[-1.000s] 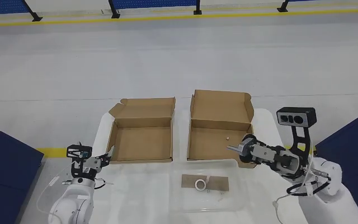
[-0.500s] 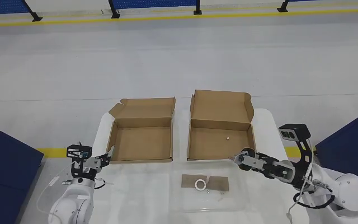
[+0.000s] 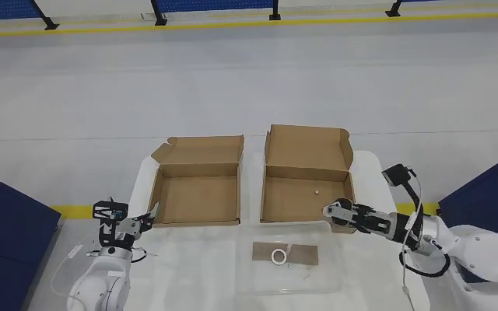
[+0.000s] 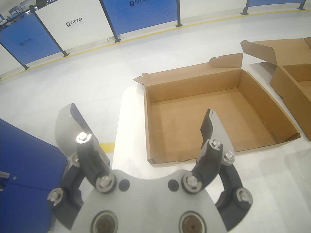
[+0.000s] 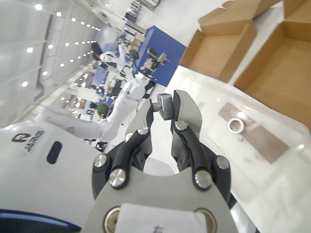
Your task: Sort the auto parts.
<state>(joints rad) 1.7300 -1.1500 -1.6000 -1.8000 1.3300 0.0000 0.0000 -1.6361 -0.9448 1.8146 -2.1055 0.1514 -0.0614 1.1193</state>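
The white table (image 3: 194,256) carries a left cardboard box (image 3: 196,200) and a right cardboard box (image 3: 299,198), both open, with a clear tray (image 3: 334,268) on their near side. The left gripper (image 4: 142,110) hangs spread at the table's near left. The right gripper (image 5: 163,100), at the right cardboard box's near right corner, clamps a grey metal stud (image 5: 166,107). A white ring (image 3: 278,256) lies in the clear tray.

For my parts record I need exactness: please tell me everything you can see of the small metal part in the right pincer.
The small metal part is dull grey, steel by its look: a thick, flat-faced head with a narrower neck on one side. The right pincer is shut on it, clamping it from two opposite sides; nothing else touches it. It is held close to the near right corner of the right cardboard box. Finer details cannot be told.
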